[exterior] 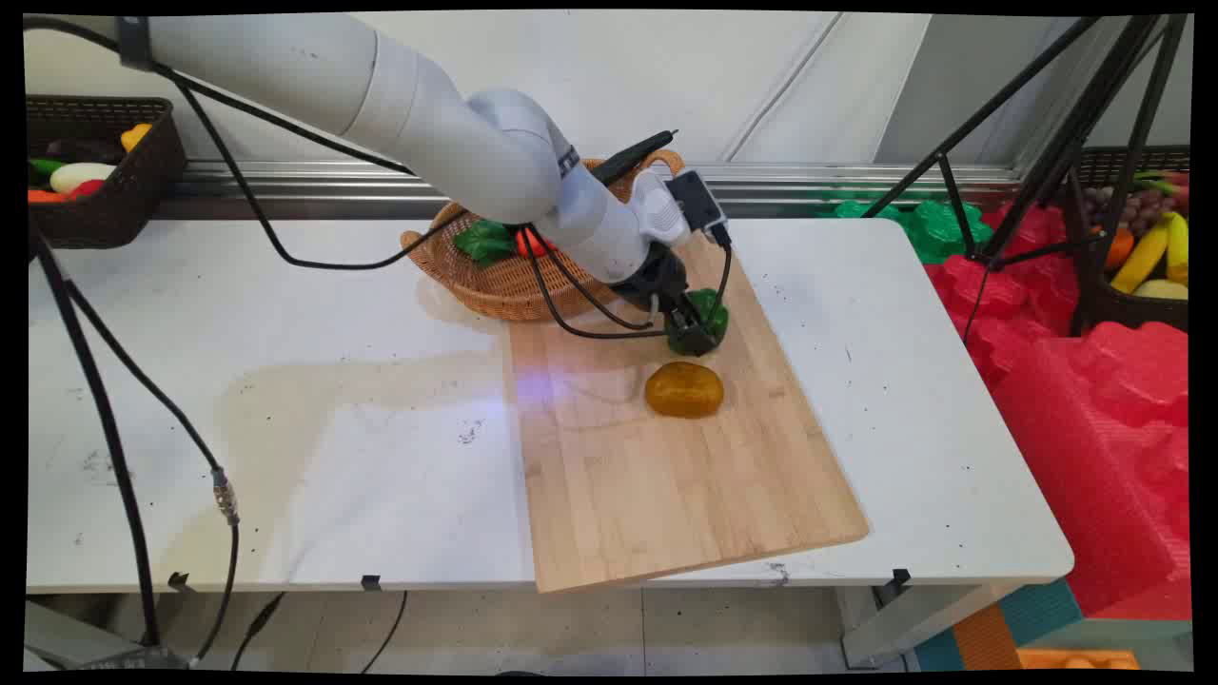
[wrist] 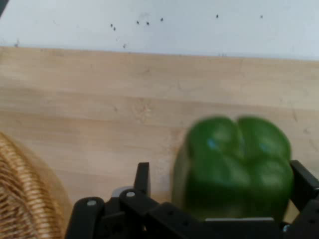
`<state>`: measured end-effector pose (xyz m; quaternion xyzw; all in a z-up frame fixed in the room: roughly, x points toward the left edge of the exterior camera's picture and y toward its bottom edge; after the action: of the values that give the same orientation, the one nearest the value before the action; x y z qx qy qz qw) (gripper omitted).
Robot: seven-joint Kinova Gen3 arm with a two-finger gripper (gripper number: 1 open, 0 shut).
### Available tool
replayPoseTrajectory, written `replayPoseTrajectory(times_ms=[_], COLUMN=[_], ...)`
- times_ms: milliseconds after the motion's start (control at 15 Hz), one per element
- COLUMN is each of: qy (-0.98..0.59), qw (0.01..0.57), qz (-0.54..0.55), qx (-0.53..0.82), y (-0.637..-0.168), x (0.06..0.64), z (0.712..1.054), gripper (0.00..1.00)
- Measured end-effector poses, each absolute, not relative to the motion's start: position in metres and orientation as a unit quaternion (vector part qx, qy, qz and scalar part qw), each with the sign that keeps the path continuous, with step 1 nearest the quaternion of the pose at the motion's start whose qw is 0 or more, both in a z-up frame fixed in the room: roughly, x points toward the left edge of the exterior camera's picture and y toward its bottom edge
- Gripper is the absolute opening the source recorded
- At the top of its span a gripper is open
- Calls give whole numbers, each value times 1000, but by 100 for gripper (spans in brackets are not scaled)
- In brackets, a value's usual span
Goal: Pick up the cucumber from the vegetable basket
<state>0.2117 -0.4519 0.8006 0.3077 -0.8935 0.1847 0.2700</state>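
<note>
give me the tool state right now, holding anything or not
tool: open around the green pepper, which sits between its two fingers over the wooden cutting board.

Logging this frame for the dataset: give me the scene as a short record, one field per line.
gripper: gripper low over the cutting board, fingers either side of the green pepper
held: nothing yet; green pepper between the fingers
surface: wooden cutting board on the white table
nearby: orange-brown fruit on the board, just in front of the pepper
behind: wicker basket with green and red produce
off table: dark basket of produce at left
</note>
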Motion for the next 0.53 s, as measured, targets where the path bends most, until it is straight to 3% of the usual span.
replayPoseTrajectory(times_ms=[533], qy=[-882], qw=[295], qz=[209], qx=[302], y=[-426], x=[221], z=[842], gripper=[100])
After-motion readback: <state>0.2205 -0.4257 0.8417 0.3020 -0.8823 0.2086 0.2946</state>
